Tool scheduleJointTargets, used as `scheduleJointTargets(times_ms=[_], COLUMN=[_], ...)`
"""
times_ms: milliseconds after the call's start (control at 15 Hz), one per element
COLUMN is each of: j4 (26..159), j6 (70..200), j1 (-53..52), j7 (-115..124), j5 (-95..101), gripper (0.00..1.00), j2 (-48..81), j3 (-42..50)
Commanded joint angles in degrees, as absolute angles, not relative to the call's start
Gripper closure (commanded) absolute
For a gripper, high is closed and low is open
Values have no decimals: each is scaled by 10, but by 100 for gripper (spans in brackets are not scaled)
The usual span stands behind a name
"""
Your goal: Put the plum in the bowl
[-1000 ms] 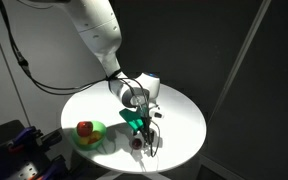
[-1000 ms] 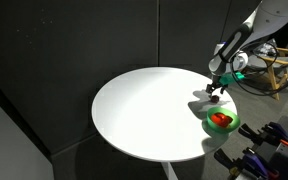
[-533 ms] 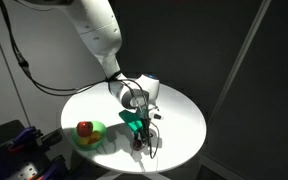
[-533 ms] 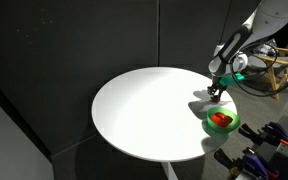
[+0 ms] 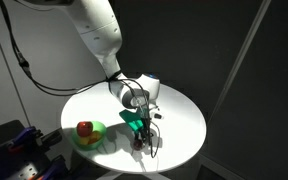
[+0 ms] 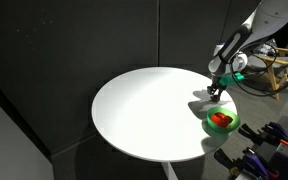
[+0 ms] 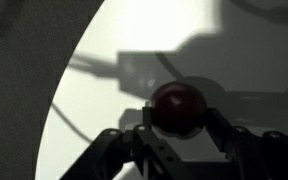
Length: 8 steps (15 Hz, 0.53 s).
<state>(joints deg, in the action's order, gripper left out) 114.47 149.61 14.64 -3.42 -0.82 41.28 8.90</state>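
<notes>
Small, round and smooth, the plum (image 7: 177, 106) likely rolls or slips easily. The gripper (image 7: 179, 128) brackets its widest middle, a sound hold, and it already pinches the plum.

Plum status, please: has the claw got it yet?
Gripper low over table, jaws flanking plum; jaws closed on it. Plum outside bowl. Red-orange fruit already sits in bowl.

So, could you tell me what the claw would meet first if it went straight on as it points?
Most likely the plum: it sits right in front of the claw, which points down at the table. Depth is hard to judge.
</notes>
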Motion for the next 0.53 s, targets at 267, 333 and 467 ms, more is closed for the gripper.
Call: scheduleJointTargets(times_ms=[267,333,467], j4=[1156,1158,1167], j6=[1455,1448,1442], j1=[131,130,127], j7=[-40,-42,-48], j5=[18,21,26], gripper=[67,67,67], j2=[362,354,336], j3=[102,101,99])
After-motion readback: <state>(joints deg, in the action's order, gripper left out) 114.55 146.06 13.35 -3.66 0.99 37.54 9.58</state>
